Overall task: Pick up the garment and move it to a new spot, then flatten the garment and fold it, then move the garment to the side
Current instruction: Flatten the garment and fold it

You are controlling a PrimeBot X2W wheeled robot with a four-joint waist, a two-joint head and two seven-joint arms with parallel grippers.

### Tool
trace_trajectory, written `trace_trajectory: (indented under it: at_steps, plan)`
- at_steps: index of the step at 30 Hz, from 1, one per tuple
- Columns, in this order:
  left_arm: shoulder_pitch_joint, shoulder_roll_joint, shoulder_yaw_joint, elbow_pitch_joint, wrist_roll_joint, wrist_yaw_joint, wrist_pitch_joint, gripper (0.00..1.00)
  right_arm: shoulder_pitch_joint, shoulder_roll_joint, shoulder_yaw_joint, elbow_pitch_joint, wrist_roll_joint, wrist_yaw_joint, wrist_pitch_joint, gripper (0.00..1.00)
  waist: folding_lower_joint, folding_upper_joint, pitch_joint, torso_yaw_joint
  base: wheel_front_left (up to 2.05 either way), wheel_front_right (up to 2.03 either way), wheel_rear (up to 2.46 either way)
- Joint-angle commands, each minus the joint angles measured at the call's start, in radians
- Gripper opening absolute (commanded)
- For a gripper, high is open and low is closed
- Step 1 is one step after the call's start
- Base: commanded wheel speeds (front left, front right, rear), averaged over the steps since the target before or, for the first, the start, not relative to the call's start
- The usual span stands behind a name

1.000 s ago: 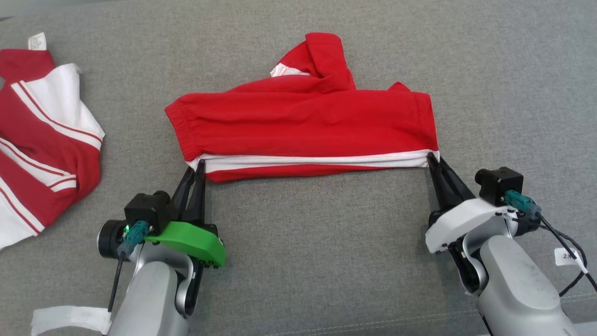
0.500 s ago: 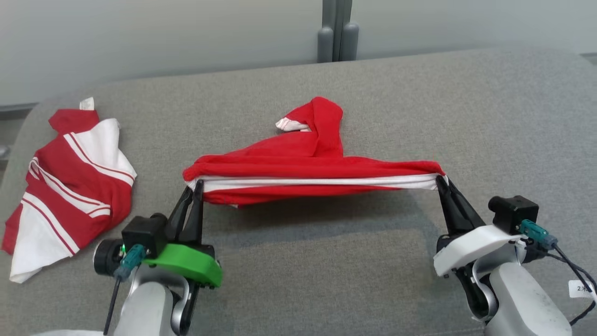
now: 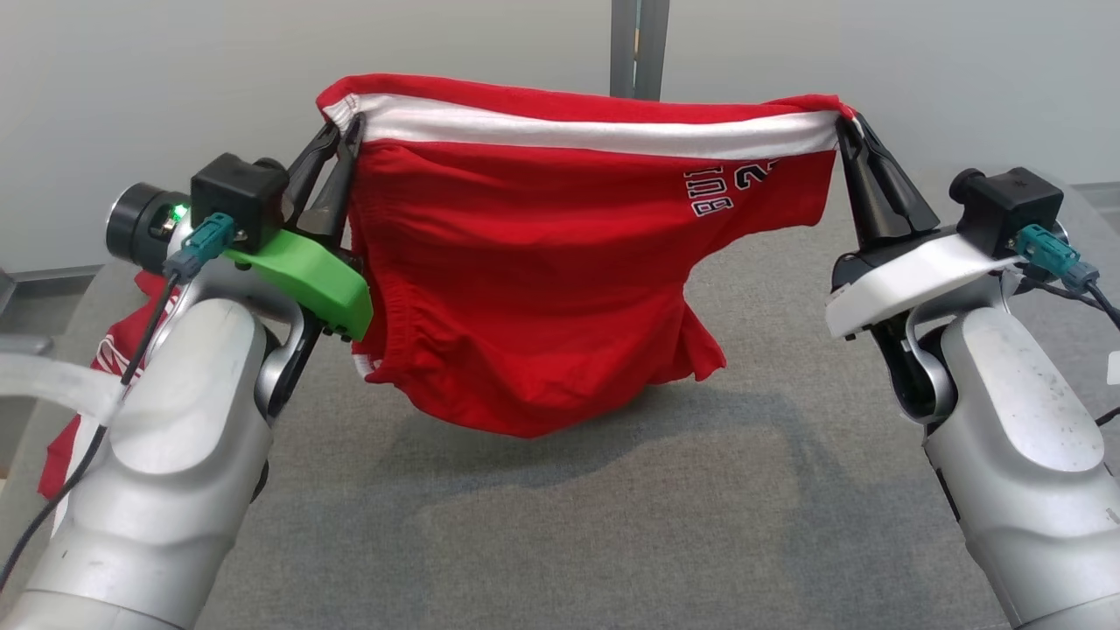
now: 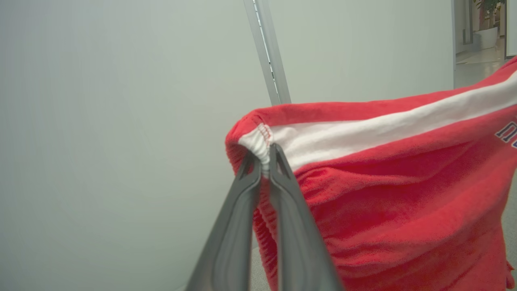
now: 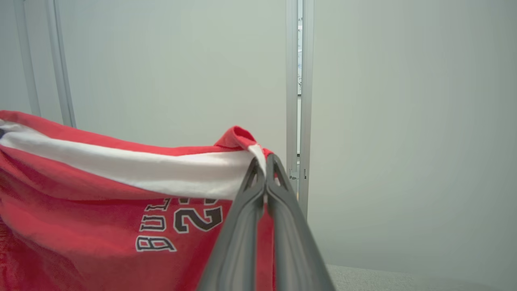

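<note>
Both jaws clamped on red shorts [image 3: 525,289], one at each end of white-striped edge, held taut above gray table [image 3: 612,542]; likely so fabric hangs straight for relocating.

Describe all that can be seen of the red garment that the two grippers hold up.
The red garment looks like soft knitted shorts, with a white stripe along its top edge and dark printing near the right end. It hangs stretched between the left gripper and the right gripper, each shut on one end of that edge. Its body sags in loose folds above the grey cushion.
</note>
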Motion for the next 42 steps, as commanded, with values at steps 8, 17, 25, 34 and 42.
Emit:
trace_trajectory:
  at_steps: [8, 17, 25, 34, 42]
  plan:
    - [-0.254, 0.070, -0.206, 0.072, -0.123, -0.002, 0.082, 0.00, -0.214, -0.057, 0.064, 0.132, -0.001, -0.001, -0.003, 0.00, 0.0001, 0.0000, 0.274, -0.004, 0.00, 0.00, 0.00]
    - [-0.645, 0.055, -0.153, 0.171, -0.025, 0.040, -0.028, 0.00, -0.658, -0.082, -0.058, 0.184, -0.156, -0.002, -0.002, 0.00, 0.0001, 0.0000, 0.436, -0.024, 0.00, 0.00, 0.00]
    - [-0.561, 0.007, 0.001, 0.034, -0.004, 0.021, -0.028, 0.00, -0.688, -0.064, -0.128, 0.142, -0.227, -0.002, -0.002, 0.00, 0.0001, 0.0000, 0.521, -0.043, 0.00, 0.00, 0.00]
    - [-0.176, -0.078, 0.105, 0.102, -0.089, 0.001, -0.029, 0.00, -0.323, -0.088, -0.077, 0.045, -0.030, -0.003, -0.003, 0.00, 0.0001, 0.0000, 0.595, -0.054, 0.00, 0.00, 0.00]
    - [0.122, -0.133, 0.126, 0.036, -0.126, 0.001, -0.029, 0.00, 0.014, -0.090, -0.085, 0.015, 0.096, -0.003, -0.003, 0.00, 0.0001, 0.0000, 0.490, -0.049, 0.00, 0.00, 0.00]
